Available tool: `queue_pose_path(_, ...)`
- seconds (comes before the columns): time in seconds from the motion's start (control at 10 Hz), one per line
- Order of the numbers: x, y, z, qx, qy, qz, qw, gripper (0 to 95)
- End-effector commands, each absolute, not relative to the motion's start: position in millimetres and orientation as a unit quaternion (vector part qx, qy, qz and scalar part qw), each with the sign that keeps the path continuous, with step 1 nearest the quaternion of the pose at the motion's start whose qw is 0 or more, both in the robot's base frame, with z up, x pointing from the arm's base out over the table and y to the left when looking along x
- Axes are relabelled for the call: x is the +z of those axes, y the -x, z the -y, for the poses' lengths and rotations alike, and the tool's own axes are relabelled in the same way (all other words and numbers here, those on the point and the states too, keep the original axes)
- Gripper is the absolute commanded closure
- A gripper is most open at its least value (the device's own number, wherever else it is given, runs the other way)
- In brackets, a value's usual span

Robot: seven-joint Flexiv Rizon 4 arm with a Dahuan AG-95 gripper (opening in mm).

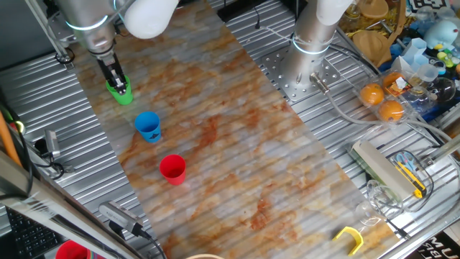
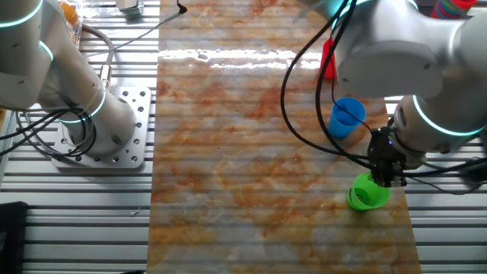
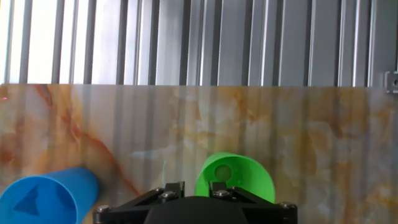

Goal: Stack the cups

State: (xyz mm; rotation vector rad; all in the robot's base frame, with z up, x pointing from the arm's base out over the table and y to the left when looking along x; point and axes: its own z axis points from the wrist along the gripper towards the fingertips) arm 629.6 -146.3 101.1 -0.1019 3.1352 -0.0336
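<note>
The green cup (image 1: 122, 93) stands at the far left of the marble mat, and its rim looks slightly tilted in the other fixed view (image 2: 367, 194). My gripper (image 1: 117, 83) is just above its near rim, with the fingers close together. In the hand view I look down into the green cup (image 3: 239, 174). The blue cup (image 1: 148, 126) stands upright a little way off and also shows in the other views (image 2: 347, 116) (image 3: 43, 196). The red cup (image 1: 172, 169) stands upright beyond the blue one. In the other fixed view the red cup (image 2: 327, 61) is mostly hidden by my arm.
A second arm's base (image 1: 309, 54) stands on the metal table at the mat's far side. Two oranges (image 1: 381, 101), clear plastic cups (image 1: 374, 205), a yellow-handled tool (image 1: 408, 174) and clutter lie to the right. A red object (image 1: 72, 250) sits at the bottom left edge.
</note>
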Motion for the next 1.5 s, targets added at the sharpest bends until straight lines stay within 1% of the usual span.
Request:
queue_pose_path(0.1, 94, -628, 150, -0.011, 0.035, -0.999, 0.003, 76.0)
queue_pose_path(0.4, 87, -627, 148, -0.011, 0.028, -1.0, 0.004, 76.0)
queue_pose_path(0.5, 86, -627, 148, -0.011, 0.027, -1.0, 0.004, 95.0)
queue_pose_path(1.1, 90, -626, 146, -0.013, 0.033, -0.999, 0.005, 95.0)
queue_pose_path(1.3, 103, -623, 140, -0.026, 0.037, -0.999, 0.002, 95.0)
queue_pose_path(1.5, 125, -620, 129, -0.045, 0.039, -0.998, -0.006, 95.0)
